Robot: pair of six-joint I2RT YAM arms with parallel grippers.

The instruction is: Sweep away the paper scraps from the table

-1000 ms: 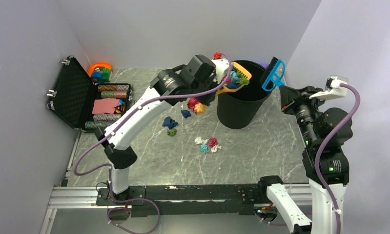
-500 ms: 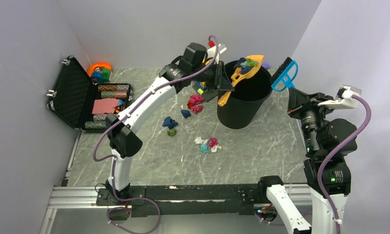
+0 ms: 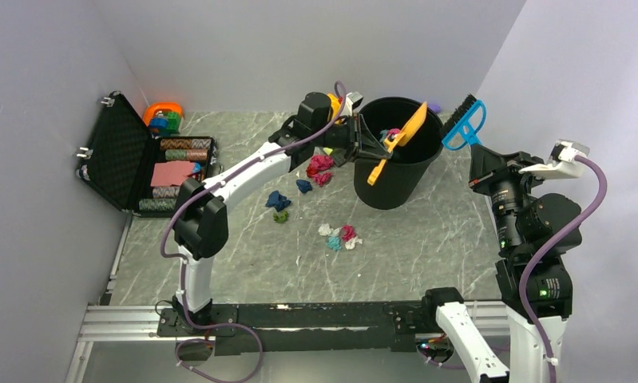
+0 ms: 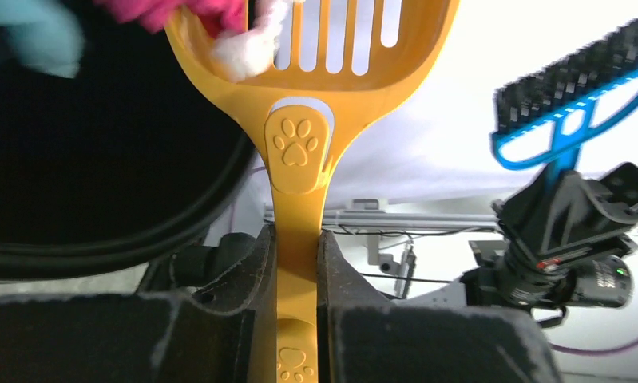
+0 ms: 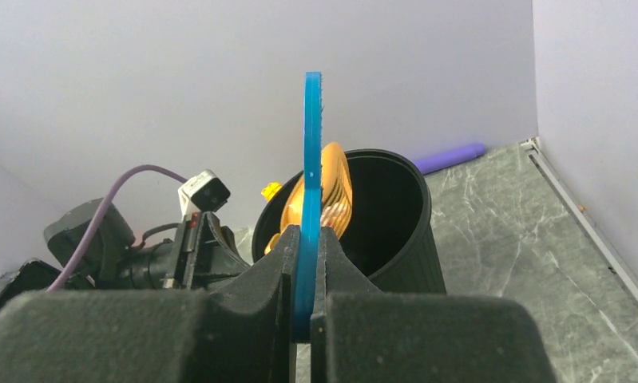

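Observation:
My left gripper (image 3: pixel 382 151) (image 4: pixel 297 263) is shut on the handle of an orange slotted scoop (image 3: pixel 404 132) (image 4: pixel 299 152), which is tipped steeply over the open black bin (image 3: pixel 395 179). Pink and white paper scraps (image 4: pixel 243 48) sit at the scoop's mouth over the bin's dark inside. More paper scraps lie on the table (image 3: pixel 427 239): a pink-red clump (image 3: pixel 319 166), dark blue wads (image 3: pixel 278 199), a green one (image 3: pixel 280 215) and a white-teal-pink cluster (image 3: pixel 339 236). To the right of the bin my right gripper (image 3: pixel 473 158) (image 5: pixel 306 263) is shut on a blue brush (image 3: pixel 463 121) (image 5: pixel 311 159) held in the air.
An open black foam-lined case (image 3: pixel 116 155) with poker chips (image 3: pixel 184 148) stands at the left, and a toy brick build (image 3: pixel 164 117) sits behind it. A purple object (image 5: pixel 451 157) lies behind the bin. Walls close three sides; a black rail (image 3: pixel 315 315) runs along the near edge.
The left arm has stretched toward the bin and tipped the scoop steeply down into it, so the scraps slide off. The right arm with the brush drew back right, then held still.

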